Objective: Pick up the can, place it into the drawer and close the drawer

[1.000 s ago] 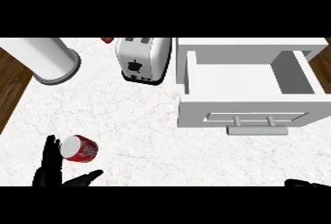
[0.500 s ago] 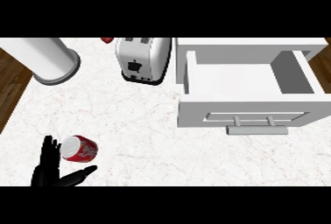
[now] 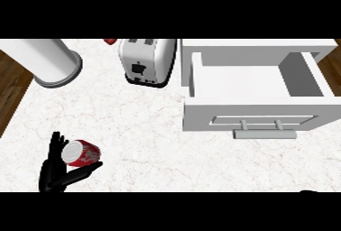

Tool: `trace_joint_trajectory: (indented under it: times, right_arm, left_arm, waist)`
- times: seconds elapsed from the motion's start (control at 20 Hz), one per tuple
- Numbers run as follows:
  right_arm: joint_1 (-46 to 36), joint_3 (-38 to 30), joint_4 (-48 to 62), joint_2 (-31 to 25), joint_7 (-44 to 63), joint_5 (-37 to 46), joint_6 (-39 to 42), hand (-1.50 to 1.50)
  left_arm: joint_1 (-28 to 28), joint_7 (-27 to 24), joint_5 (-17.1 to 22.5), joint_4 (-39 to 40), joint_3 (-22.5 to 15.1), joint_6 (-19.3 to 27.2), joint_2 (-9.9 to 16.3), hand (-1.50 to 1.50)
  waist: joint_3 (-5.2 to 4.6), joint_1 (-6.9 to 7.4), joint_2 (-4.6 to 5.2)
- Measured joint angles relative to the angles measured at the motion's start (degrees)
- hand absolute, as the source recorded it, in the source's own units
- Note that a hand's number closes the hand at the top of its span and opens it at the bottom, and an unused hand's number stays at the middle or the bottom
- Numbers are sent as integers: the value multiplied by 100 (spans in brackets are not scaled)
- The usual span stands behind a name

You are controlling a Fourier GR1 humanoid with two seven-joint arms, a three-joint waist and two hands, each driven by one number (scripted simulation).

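We have left hand [image 3: 56, 167] open, cupping can [image 3: 81, 153], not closed; can stands upright, just right of fingers; drawer [image 3: 256, 118] far right.

Hidden and cut-off parts at the counter

The left hand [image 3: 58, 167] runs off the lower edge, its forearm unseen, and its fingers cover the can's [image 3: 82, 153] near side. Only a dark sliver of the right hand [image 3: 311, 191] shows at the bottom right; its fingers cannot be made out. The top edge cuts off a small red object [image 3: 110, 40].
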Motion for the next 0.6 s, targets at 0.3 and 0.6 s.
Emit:
trace_joint_trajectory:
  times: [0.3,0.6]
  right_arm:
    - [-115,-28,-52,3,127,19,-35,-150]
    - [-298,-210,-51,-115,269,-117,-39,-150]
  left_arm:
    - [-425,-288,-32,641,-101,-316,129,-150]
    - [-884,-381,52,1098,-174,-680,150,150]
  waist:
    - [4,-3,-2]
    - [4,-8,-3]
